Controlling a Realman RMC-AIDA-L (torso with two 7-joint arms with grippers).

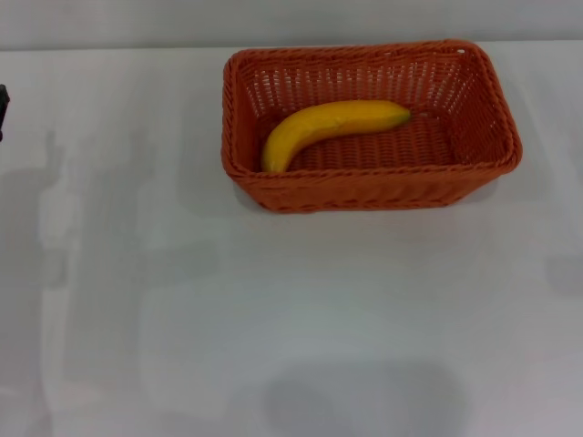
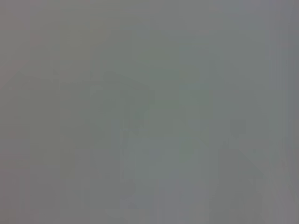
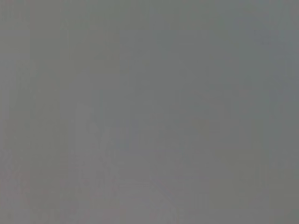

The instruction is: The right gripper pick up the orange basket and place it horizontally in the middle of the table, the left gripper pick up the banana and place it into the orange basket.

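Observation:
The orange basket [image 1: 369, 188] lies lengthwise across the far middle of the white table [image 1: 291, 319]. Inside it the yellow banana [image 1: 328, 124] rests on the woven floor, one end near the front left corner and its dark tip pointing right. A small black piece of the left gripper [image 1: 3, 111] shows at the left edge of the head view, far from the basket. The right gripper is out of view. Both wrist views hold only a plain grey surface, with no fingers and no objects.
Soft shadows fall on the tabletop at the left and near the front middle. The table's far edge runs just behind the basket.

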